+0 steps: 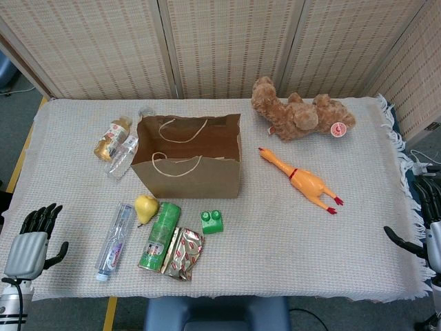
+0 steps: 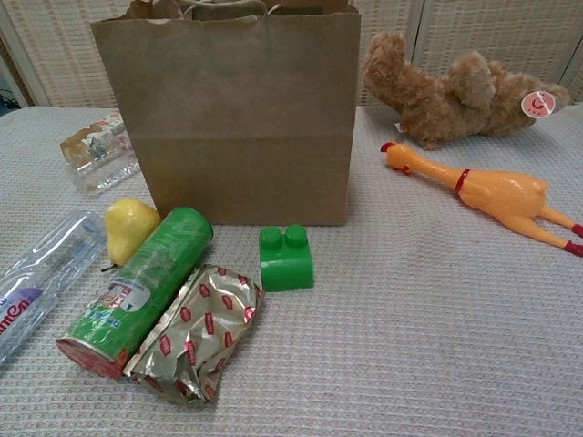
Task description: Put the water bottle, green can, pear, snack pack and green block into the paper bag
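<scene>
A: Step? Hands?
B: None bagged. Left hand [image 1: 31, 238] spread, empty; water bottle [image 1: 116, 236] just beside it, paper bag [image 1: 189, 165] beyond. Right hand [image 1: 417, 238] partly hidden, but spread, empty.
A: Next: left grabs bottle.

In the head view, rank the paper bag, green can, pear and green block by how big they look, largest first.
1. paper bag, clearly largest.
2. green can, long and lying on its side.
3. pear.
4. green block.
The pear and block look close in size; the pear seems slightly bigger, but I would not rank them firmly.
</scene>
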{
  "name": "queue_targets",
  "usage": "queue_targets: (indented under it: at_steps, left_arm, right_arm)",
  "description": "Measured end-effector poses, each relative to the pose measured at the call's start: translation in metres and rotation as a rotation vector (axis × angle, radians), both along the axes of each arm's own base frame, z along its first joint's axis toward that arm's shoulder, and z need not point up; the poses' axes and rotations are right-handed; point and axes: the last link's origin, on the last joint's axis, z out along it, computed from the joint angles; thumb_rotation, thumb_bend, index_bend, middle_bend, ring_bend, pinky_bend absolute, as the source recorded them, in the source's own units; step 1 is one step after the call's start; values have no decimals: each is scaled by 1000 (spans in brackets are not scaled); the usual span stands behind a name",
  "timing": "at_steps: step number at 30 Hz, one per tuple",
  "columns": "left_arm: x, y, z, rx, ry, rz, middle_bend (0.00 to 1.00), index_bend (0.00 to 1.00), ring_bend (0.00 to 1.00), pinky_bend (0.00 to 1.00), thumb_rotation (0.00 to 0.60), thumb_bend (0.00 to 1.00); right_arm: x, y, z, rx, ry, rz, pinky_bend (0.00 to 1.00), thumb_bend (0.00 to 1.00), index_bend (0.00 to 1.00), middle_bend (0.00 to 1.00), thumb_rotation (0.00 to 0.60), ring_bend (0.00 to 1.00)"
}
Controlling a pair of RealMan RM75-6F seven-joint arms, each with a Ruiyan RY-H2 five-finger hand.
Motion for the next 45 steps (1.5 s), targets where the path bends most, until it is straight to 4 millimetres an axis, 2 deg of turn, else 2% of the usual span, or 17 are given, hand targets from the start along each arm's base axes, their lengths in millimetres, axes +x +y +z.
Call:
queue_targets:
  at_steps: [9, 14, 20, 23, 30, 33, 40, 45]
  left_arm:
    - [2, -1, -4, -52, 11, -32, 0, 0, 0, 56, 600, 394]
    - [5, 5, -9, -140, 77, -130, 0, 0, 0, 63, 600, 394]
    - [7, 21, -11, -249, 243, -334, 0, 0, 0, 59, 600, 394]
    - [14, 29, -13, -292, 319, -448, 0, 0, 0, 58, 600, 394]
    - [40, 60, -27, -448, 619, -889, 0, 0, 0, 51, 600, 394]
    - [46, 72, -32, -497, 735, -1014, 0, 0, 0, 51, 600, 395]
    - [50, 88, -45, -558, 853, -1088, 0, 0, 0, 50, 600, 395]
    - [51, 100, -46, -570, 900, -1089, 0, 0, 0, 49, 600, 377]
  right_arm:
    - [0, 0, -1, 23, -9, -3, 0, 57, 0, 0, 600, 0]
    - [2, -1, -2, 37, -16, -2, 0, 57, 0, 0, 600, 0]
    - [3, -2, -3, 45, -17, 3, 0, 57, 0, 0, 600, 0]
    - [5, -3, -6, 57, -16, 11, 0, 57, 0, 0, 600, 0]
    - [8, -5, -9, 74, -24, 11, 0, 57, 0, 0, 600, 0]
    - [8, -6, -10, 82, -38, 7, 0, 58, 0, 0, 600, 0]
    - [8, -6, -9, 97, -57, 1, 0, 57, 0, 0, 600, 0]
    - [7, -6, -9, 101, -62, -3, 0, 58, 0, 0, 600, 0]
